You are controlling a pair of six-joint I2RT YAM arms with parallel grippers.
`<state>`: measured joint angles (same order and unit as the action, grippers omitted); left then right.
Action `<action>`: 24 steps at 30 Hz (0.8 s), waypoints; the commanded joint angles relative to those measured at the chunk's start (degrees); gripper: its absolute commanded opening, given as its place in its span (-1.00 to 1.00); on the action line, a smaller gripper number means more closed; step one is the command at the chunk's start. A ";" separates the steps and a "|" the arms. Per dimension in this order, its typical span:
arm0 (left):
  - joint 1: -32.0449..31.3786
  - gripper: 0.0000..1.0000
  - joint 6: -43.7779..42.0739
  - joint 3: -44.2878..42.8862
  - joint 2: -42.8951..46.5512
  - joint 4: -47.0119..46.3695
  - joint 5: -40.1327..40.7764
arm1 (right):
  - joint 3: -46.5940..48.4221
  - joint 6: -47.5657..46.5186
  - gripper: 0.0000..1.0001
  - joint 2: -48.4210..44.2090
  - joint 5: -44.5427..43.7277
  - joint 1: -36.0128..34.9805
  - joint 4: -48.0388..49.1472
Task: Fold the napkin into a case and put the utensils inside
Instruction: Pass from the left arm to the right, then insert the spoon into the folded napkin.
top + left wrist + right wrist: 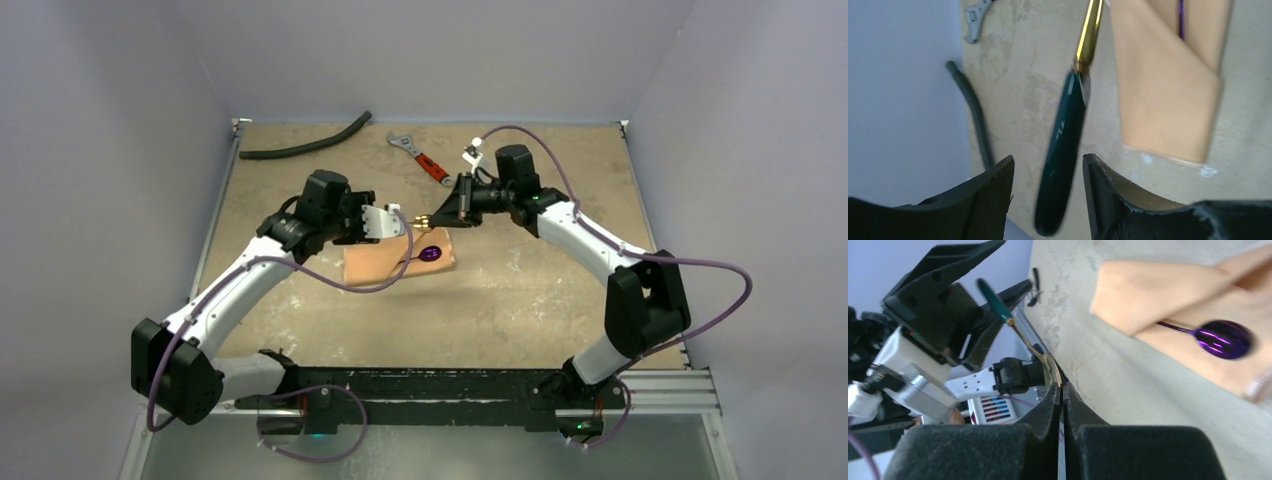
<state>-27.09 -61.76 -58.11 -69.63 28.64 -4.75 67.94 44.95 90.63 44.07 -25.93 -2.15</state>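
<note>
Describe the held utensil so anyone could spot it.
On the table, find the peach napkin. Above its far edge, the right gripper pinches a slim utensil. Its green handle and gold stem differ from the purple spoon in the napkin.

No writing, brand, number or sign could be read anywhere. The only marked thing was a small sticker (993,409) with red and blue stripes, seen in the right wrist view beside the left arm (923,347); whatever print it carried was too small and blurred to make out.
</note>
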 commanded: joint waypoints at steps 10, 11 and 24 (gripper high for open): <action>9.95 0.08 29.36 -8.95 -15.60 15.13 -11.52 | -7.36 -19.33 -1.00 -6.65 -7.45 15.52 -20.17; 10.63 0.07 29.89 -8.87 -17.30 15.16 -11.01 | -7.35 -19.97 -1.00 -6.88 -9.24 15.86 -21.12; 13.18 -0.10 40.94 -7.63 -26.69 11.86 -9.79 | -9.55 -21.82 -1.00 -8.62 -14.35 16.18 -23.95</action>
<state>-14.61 -25.98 -65.23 -95.11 42.26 -13.28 58.24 25.36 82.96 31.73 -9.80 -24.71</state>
